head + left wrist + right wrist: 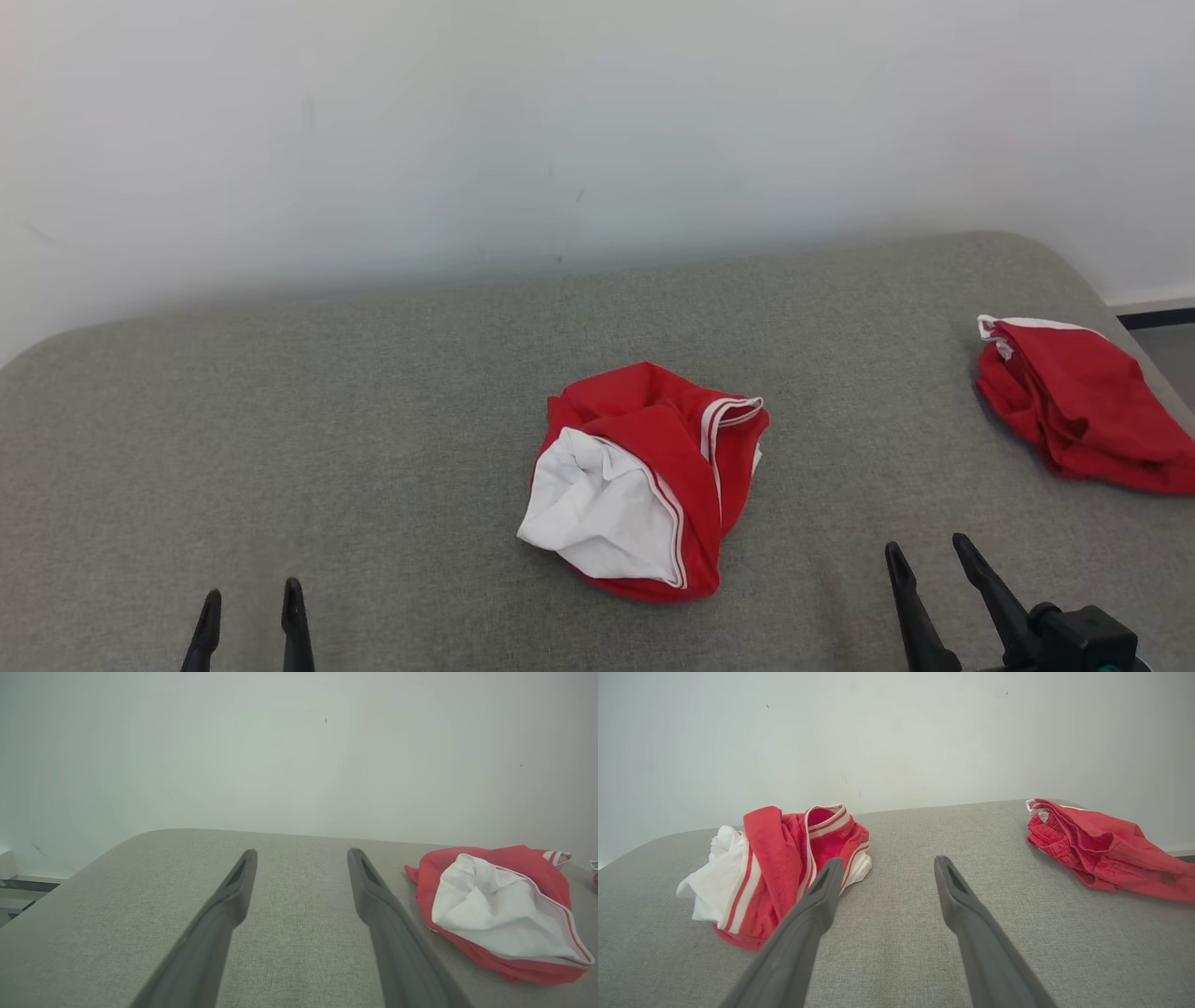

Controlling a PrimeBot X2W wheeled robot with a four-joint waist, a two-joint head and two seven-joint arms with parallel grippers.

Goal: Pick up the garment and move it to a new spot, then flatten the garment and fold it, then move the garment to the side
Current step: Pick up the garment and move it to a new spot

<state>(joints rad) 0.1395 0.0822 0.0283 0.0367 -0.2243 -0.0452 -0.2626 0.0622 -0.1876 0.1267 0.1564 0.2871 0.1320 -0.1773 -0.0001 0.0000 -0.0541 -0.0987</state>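
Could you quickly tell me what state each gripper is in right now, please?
Left gripper: open, holding nothing, above the grey surface.
Right gripper: open, holding nothing, short of the garment.

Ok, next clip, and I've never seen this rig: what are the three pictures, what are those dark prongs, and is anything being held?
It is a two-armed robot. The head view looks down from its head; the other two come from cameras on its wrists, looking along each gripper's two dark fingers. The left gripper and right gripper are both open and hold nothing. On the grey padded surface lies a crumpled red and white garment in the middle, apart from both grippers. A second red garment lies near the surface's right edge. A pale wall stands behind.
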